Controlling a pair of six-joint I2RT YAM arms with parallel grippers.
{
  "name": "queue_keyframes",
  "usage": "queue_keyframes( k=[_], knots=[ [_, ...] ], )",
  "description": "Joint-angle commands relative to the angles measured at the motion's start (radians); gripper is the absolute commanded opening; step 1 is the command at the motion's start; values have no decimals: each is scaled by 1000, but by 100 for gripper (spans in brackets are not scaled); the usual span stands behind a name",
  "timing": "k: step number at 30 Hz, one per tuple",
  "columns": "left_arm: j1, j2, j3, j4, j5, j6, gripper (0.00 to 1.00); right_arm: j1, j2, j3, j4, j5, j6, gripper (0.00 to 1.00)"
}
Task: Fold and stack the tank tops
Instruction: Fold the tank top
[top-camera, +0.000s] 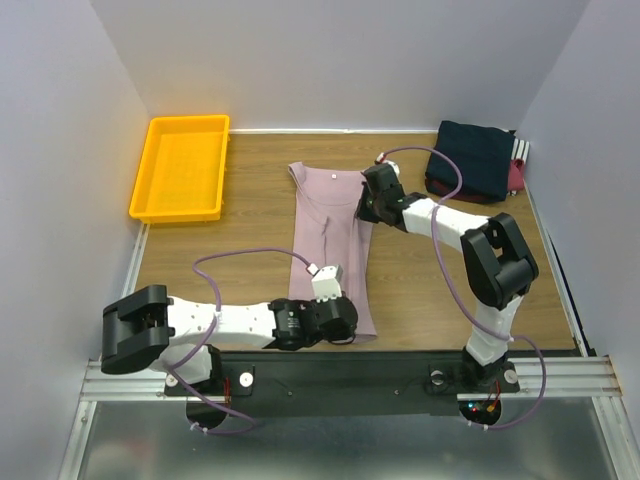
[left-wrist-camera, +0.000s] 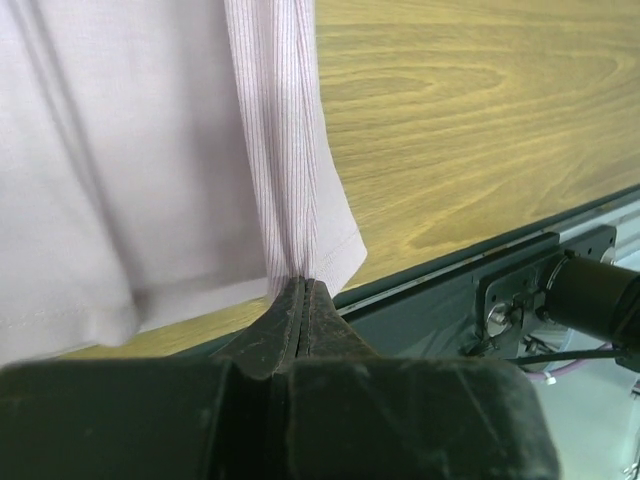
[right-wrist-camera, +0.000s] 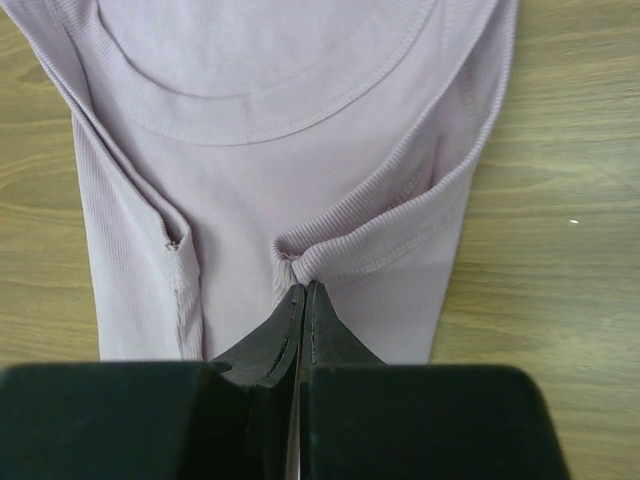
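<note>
The dusty pink tank top (top-camera: 325, 225) lies lengthwise in the middle of the wooden table, neck at the far end, its sides folded inward. My left gripper (top-camera: 343, 322) is shut on the pink top's near hem (left-wrist-camera: 300, 282) at its right corner. My right gripper (top-camera: 368, 205) is shut on the folded armhole edge (right-wrist-camera: 303, 285) of the pink top (right-wrist-camera: 260, 150) near the neck. A folded dark navy tank top (top-camera: 472, 158) lies on a maroon one (top-camera: 516, 176) at the far right corner.
A yellow plastic tray (top-camera: 182, 166) sits at the far left. The black rail (left-wrist-camera: 450, 290) of the table's near edge runs just on the near side of the left gripper. White walls close in the table on three sides.
</note>
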Motion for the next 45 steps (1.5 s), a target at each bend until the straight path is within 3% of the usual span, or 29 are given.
queue_keyframes(
  k=[1,13,40,42,45],
  knots=[
    [1,-42,-29,-63,-43,-66,0,34,40,88,4,61,24,1],
    [1,-64,-83,-132,-31,-132,0,97,137,203,-32,95,30,0],
    [1,-117,-104,-211,-52,-181,0,113,201,269,-41,106,56,2],
    [1,-119,-104,-204,-49,-168,6,111,203,270,-41,106,59,8],
    [1,-126,-97,-215,-57,-164,26,113,192,269,-41,103,61,27]
  ],
)
